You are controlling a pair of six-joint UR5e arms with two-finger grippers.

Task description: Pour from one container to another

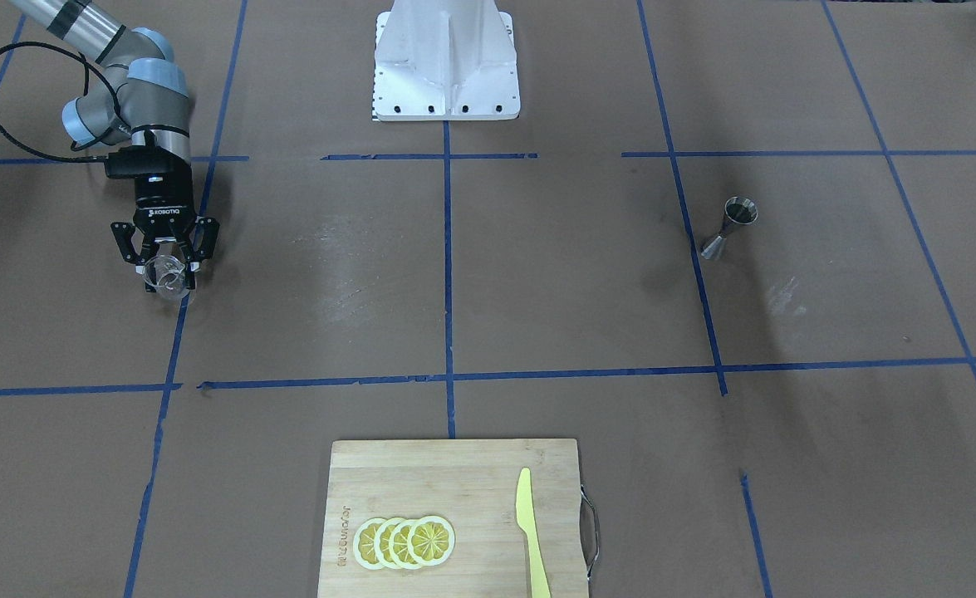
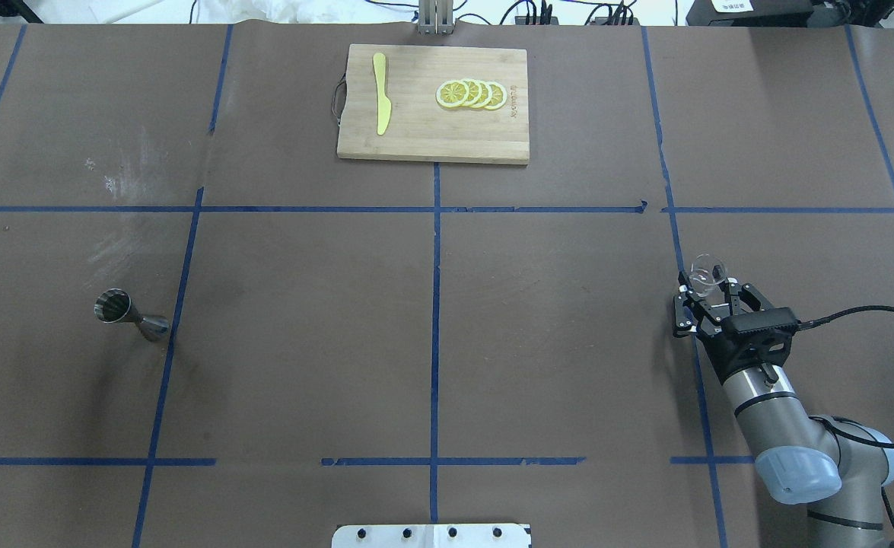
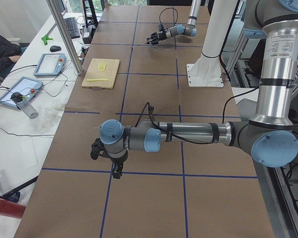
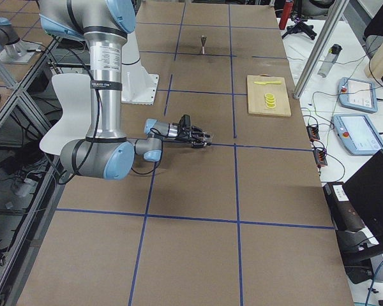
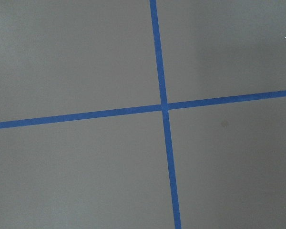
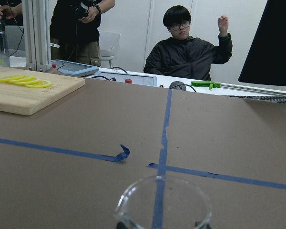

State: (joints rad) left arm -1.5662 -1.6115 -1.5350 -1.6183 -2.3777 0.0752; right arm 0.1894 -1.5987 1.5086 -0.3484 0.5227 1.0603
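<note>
A clear glass beaker [image 1: 169,279] sits between the fingers of my right gripper [image 1: 167,264], which is shut on it low over the table. The beaker [image 2: 706,273] is on the right side in the overhead view, and its rim [image 6: 163,202] fills the bottom of the right wrist view. A metal jigger [image 2: 130,315] stands upright far away on the left side, also seen as the jigger [image 1: 729,227]. My left gripper [image 3: 115,170] shows only in the exterior left view, pointing down high over the table; it is open.
A wooden cutting board [image 2: 433,103] at the far edge carries lemon slices [image 2: 471,93] and a yellow knife [image 2: 380,103]. Blue tape lines [image 2: 435,304] grid the brown table. People [image 6: 188,50] sit and stand beyond the far edge. The robot's white base [image 1: 446,62] stands at the near edge.
</note>
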